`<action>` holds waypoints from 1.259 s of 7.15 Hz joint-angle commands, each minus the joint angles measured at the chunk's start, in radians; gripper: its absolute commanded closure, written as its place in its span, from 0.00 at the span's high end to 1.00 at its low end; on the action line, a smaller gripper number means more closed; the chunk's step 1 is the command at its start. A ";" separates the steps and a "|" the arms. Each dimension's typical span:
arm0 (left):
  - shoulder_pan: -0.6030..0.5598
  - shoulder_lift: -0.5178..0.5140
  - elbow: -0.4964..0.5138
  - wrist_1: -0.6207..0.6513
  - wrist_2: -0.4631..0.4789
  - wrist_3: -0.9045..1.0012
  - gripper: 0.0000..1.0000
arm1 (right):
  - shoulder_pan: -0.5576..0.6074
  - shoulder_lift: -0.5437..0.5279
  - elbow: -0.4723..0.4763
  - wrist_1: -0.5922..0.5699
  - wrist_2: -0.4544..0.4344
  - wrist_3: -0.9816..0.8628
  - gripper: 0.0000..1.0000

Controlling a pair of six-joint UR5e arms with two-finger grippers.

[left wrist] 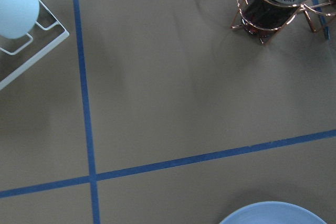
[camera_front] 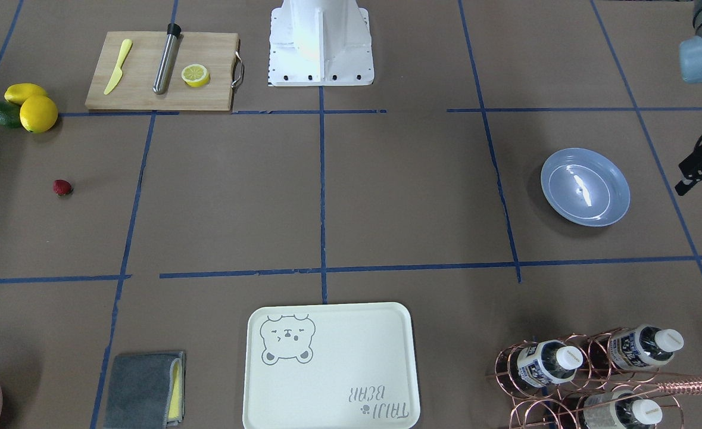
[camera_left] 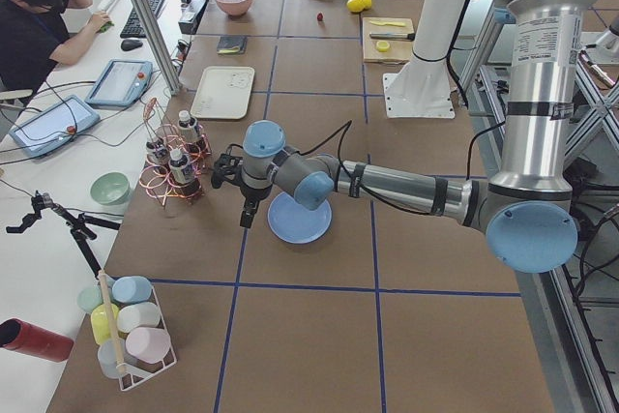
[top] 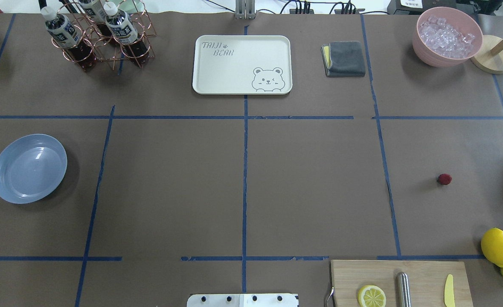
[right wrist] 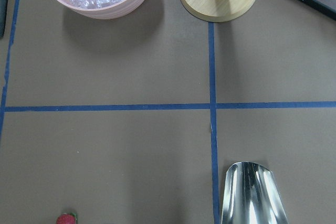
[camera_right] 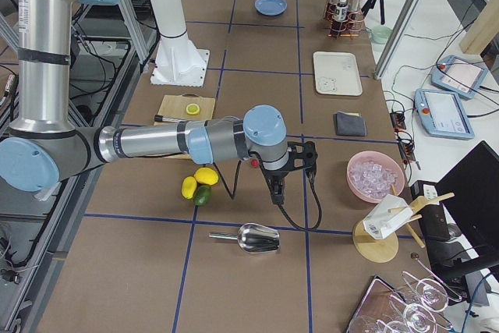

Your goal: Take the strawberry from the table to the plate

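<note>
Strawberry [top: 444, 179] lying on its side on the desk [top: 311, 187], on the robot's right, near the lemons [top: 498, 246]. Long axis roughly across the desk, green top seemingly toward the middle. Plate [top: 29, 168] well apart, far on the left. Left claw [camera_left: 247, 212] hovering beside the plate, right claw [camera_right: 274, 186] above the desk near the strawberry. Fingers apart or together: cannot tell for either.

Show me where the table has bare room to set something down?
The wide middle is bare, between the plate, the strawberry, the bear tray and the cutting board. Crowded: the far edge with bottle rack, cloth and ice bowl, and the corner with the lemons.
</note>
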 commanded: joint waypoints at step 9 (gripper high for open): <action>0.323 0.115 0.204 -0.504 0.214 -0.444 0.94 | 0.000 0.003 0.030 0.001 0.015 0.045 1.00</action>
